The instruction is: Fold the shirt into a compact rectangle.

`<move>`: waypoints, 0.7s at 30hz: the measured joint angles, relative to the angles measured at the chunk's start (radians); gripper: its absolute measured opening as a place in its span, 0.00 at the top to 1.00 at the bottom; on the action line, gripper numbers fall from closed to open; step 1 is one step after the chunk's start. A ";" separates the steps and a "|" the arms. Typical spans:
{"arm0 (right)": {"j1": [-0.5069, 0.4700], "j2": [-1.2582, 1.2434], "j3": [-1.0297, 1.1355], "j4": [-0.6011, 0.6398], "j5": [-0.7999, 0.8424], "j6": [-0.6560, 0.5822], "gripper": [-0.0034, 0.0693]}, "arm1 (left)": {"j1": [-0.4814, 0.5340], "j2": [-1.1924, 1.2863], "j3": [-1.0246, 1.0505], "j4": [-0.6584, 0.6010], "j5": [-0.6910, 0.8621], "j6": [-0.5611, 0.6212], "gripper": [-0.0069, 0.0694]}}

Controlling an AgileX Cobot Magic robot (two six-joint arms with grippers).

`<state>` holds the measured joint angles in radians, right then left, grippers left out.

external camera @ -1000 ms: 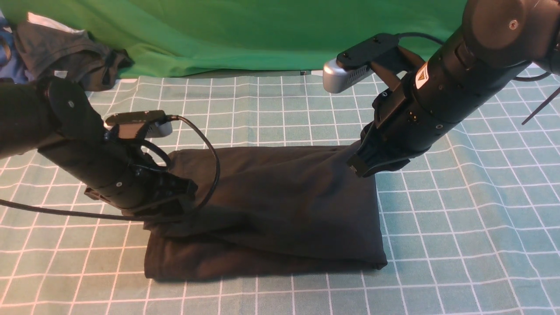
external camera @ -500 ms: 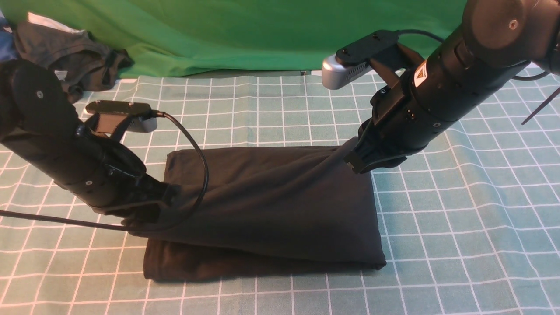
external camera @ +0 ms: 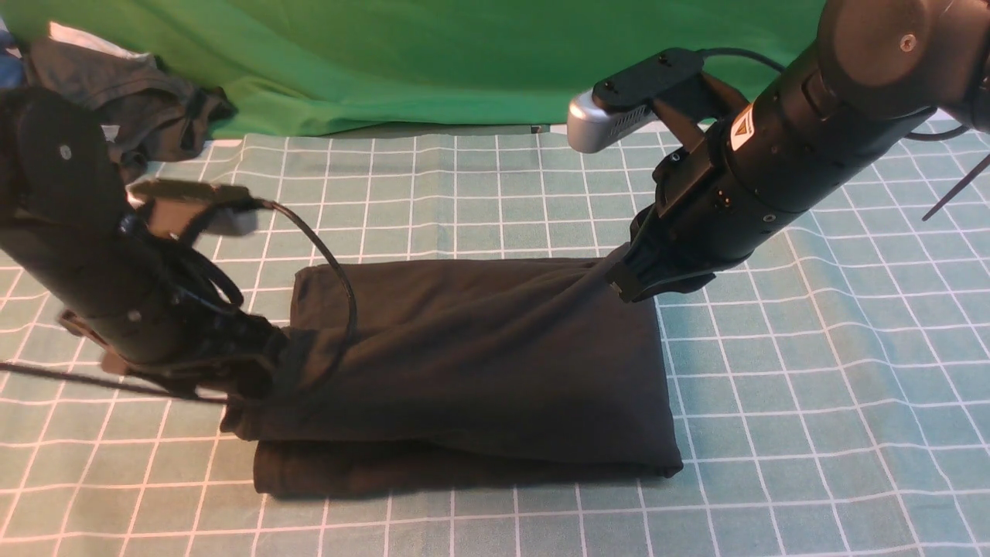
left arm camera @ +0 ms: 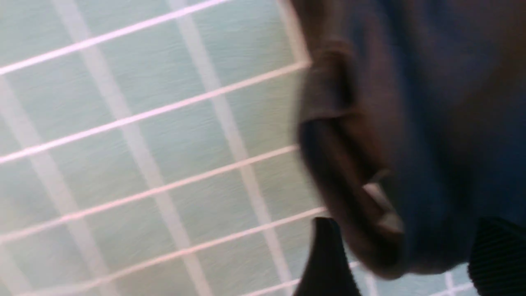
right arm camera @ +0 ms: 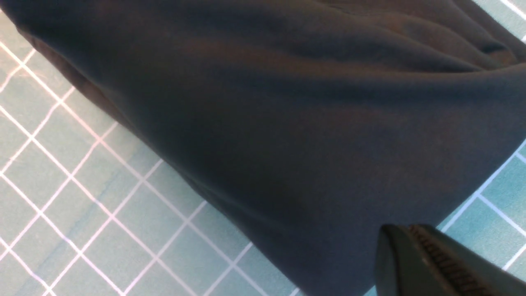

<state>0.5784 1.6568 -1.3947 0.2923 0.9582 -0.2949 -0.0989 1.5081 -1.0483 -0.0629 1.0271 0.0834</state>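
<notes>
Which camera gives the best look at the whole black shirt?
The front view: it shows the whole shirt folded on the checked cloth, with both arms at its ends. The left wrist view is a blurred close-up of one edge; the right wrist view shows only part of the shirt.

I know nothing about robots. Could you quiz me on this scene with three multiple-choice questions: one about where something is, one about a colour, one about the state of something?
1. Where is the crumpled dark grey garment?
A. far left corner of the table
B. under the right arm
C. on top of the shirt

2. What colour is the backdrop cloth?
A. red
B. bright green
C. white

3. How does the right claw stand?
A. wide open above the table
B. shut on a lifted corner of the black shirt
C. resting on the checked cloth

Answers: 1 A, it lies at the far left edge. 2 B, green fills the background. 3 B, fabric rises taut to the closed claw.
</notes>
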 joint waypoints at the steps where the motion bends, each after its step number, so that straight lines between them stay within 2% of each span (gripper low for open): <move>1: 0.000 0.000 0.000 0.000 -0.001 0.000 0.92 | 0.000 0.000 -0.032 0.063 0.022 -0.065 0.32; 2: 0.000 0.000 0.000 0.000 -0.001 0.000 0.92 | 0.000 0.000 -0.032 0.063 0.022 -0.075 0.32; 3: 0.000 0.000 0.000 0.000 -0.002 0.000 0.92 | 0.000 0.000 -0.073 0.129 0.043 -0.132 0.33; 5: 0.000 0.000 0.000 0.000 -0.002 0.000 0.92 | 0.000 0.000 -0.098 0.139 0.049 -0.150 0.35; 9: 0.000 0.000 0.000 0.001 -0.002 0.001 0.92 | -0.001 -0.001 -0.145 -0.029 0.035 -0.083 0.55; 10: 0.000 0.000 0.000 0.001 -0.002 0.001 0.92 | -0.011 -0.001 -0.144 -0.144 0.011 -0.007 0.70; 13: 0.000 0.000 0.000 -0.013 -0.002 0.006 0.92 | -0.055 0.002 -0.125 -0.255 -0.069 0.068 0.86; 21: 0.000 0.034 0.116 -0.027 -0.023 0.049 0.92 | -0.111 0.130 -0.008 -0.290 -0.179 0.086 0.91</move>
<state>0.5784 1.6907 -1.2788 0.2650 0.9353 -0.2460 -0.2102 1.6383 -1.0560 -0.3530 0.8485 0.1697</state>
